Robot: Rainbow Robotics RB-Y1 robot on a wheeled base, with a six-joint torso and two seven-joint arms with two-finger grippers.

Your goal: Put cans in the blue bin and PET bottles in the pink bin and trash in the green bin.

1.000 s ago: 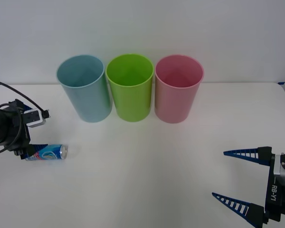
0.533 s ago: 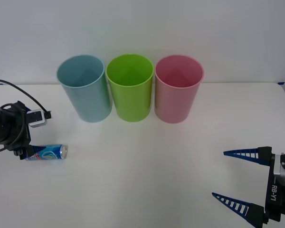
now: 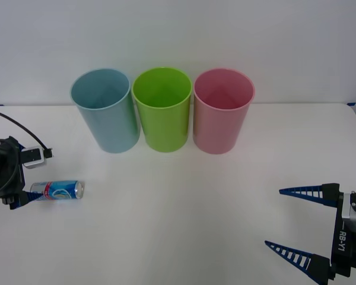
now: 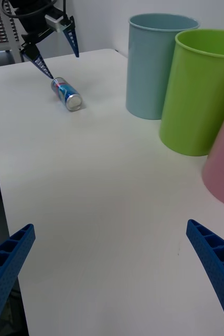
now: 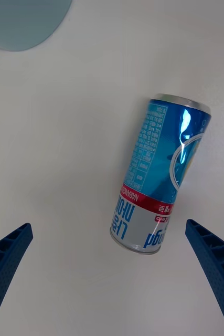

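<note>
A slim blue can (image 3: 56, 190) (image 5: 161, 181) with silver ends lies on its side on the white table, at the left. My left gripper (image 3: 25, 181) (image 4: 62, 65) hovers open just off the can's left end, its fingers (image 5: 7, 257) spread wide and not touching it. The blue bin (image 3: 107, 116), green bin (image 3: 163, 116) and pink bin (image 3: 222, 119) stand upright in a row at the back. My right gripper (image 3: 273, 217) rests open and holds nothing at the near right. No PET bottles or trash are in view.
The white table (image 3: 178, 202) stretches bare between the can and the right gripper. A black cable (image 3: 12, 122) loops from the left arm. The right wrist view takes in the can (image 4: 66, 93) and the blue bin (image 4: 156, 63).
My left arm has drawn back to the left, uncovering the can's left end. The can, the bins and my right arm have stayed in place.
</note>
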